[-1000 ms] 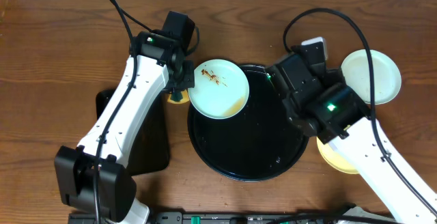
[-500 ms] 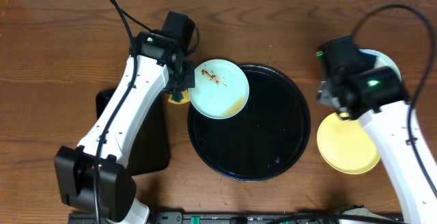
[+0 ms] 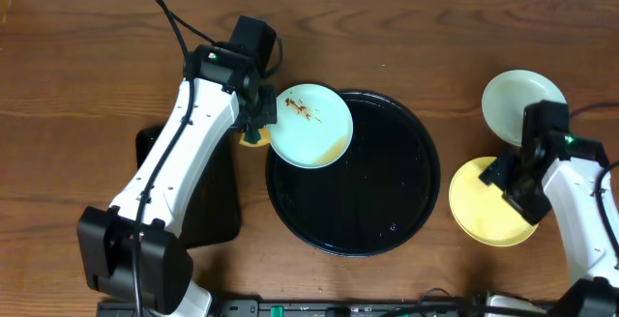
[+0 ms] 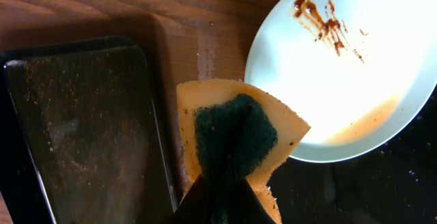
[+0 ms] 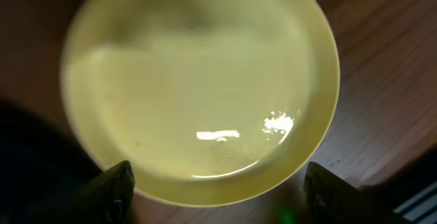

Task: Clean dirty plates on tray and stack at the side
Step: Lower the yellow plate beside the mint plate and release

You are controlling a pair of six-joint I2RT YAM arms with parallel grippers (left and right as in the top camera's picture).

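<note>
A pale mint plate [image 3: 309,126] with brown smears [image 4: 326,24] sits on the upper left rim of the round black tray [image 3: 372,196]. My left gripper [image 3: 254,131] is just left of that plate, shut on a yellow sponge with a green scouring face [image 4: 235,134]. In the left wrist view the left gripper [image 4: 222,207] pinches the sponge's lower end. A pale yellow plate [image 3: 481,211] lies on the table right of the tray. My right gripper [image 3: 513,184] hovers over it, open, and in its wrist view the right gripper [image 5: 220,186] has its fingers on either side of the yellow plate [image 5: 198,87], holding nothing. A second mint plate [image 3: 513,97] lies behind it.
A smaller black rectangular tray [image 3: 203,206] lies at the left, partly under my left arm, and it also shows as the rectangular tray [image 4: 75,128] beside the sponge. Cables run over the near edge of the wooden table [image 3: 77,75].
My right arm has swung from the tray's right side to above the yellow plate, and its jaws now stand open. My left arm and the smeared plate have not moved.
</note>
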